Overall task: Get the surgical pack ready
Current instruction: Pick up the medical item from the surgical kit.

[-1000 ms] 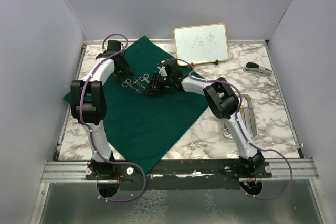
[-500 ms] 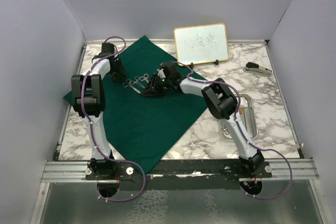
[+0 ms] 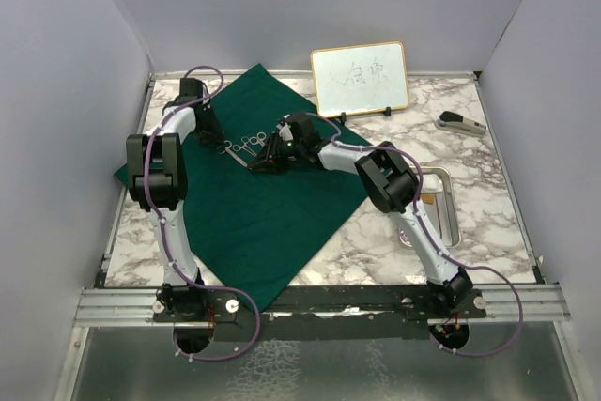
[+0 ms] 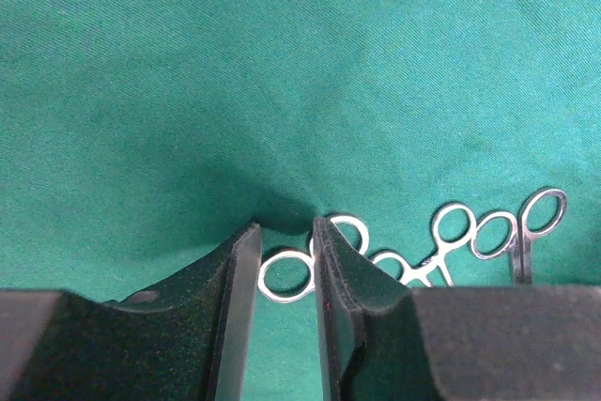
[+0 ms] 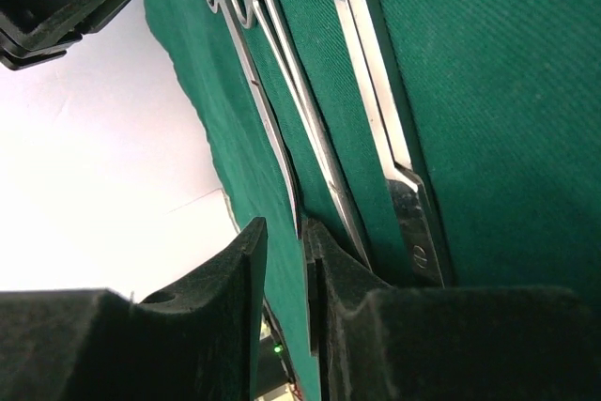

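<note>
- The dark green cloth [image 3: 254,223] lies spread corner-wise over the left and middle of the marble desk [image 3: 376,241].
- Three silver scissor-like instruments [image 3: 244,146] lie side by side on the far part of the cloth, close together, between the two grippers.
- The left gripper [image 4: 285,224] is at the ring end of the instruments, its tips pressed into the cloth, which puckers around them.
- Its jaws stand close together with only a narrow gap. One ring handle [image 4: 285,300] shows in that gap, but it cannot be told whether the ring is clamped or merely lies beneath.
- The right gripper [image 5: 285,224] is low over the cloth at the blade end.
- Its jaws are also nearly together. The thin tip of one instrument runs to the mouth of the gap, and a firm hold cannot be told.
- The small steel tray [image 3: 449,196] sits on the bare desk at the right, well apart from the cloth and partly hidden by the right arm.
- A gold-framed whiteboard [image 3: 360,77] stands at the far edge, to the right of the cloth's far corner.
</note>
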`<act>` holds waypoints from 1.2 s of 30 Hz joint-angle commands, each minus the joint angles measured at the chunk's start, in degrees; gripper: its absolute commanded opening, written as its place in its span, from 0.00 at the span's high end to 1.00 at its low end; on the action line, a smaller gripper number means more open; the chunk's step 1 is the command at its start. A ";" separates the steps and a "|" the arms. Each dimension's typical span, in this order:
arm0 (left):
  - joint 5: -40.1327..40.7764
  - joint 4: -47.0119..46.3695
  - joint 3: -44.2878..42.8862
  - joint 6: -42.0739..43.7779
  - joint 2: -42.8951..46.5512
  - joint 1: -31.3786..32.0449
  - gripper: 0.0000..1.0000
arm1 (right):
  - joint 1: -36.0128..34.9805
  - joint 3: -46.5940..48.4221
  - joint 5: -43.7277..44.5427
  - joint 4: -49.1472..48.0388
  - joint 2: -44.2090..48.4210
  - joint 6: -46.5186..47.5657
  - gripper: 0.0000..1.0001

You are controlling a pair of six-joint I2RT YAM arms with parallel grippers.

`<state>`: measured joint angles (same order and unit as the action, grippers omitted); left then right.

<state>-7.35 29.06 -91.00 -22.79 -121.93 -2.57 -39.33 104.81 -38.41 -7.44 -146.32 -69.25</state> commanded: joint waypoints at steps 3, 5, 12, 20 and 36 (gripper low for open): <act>-4.54 2.29 3.99 -1.00 -2.79 0.38 0.71 | -0.83 -0.29 -0.71 -4.11 -3.14 -1.99 0.76; -5.32 2.27 4.62 -1.53 -2.64 0.37 0.74 | -0.88 1.06 -1.80 -5.25 -4.16 -3.17 0.76; -8.51 0.66 7.54 -3.50 -1.85 0.38 0.76 | -1.01 2.28 -0.82 -7.46 -5.15 -5.47 0.77; -7.93 0.72 7.94 -3.71 -0.40 0.42 0.76 | -1.10 3.98 -2.01 -9.31 -7.05 -6.96 0.82; -8.06 -0.07 9.91 -5.27 0.77 0.37 0.77 | -2.15 6.45 -0.87 -7.40 -8.44 -8.53 0.88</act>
<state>-13.30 22.46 -84.53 -27.33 -119.31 -3.36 -40.14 109.67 -40.01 -17.12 -152.16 -76.95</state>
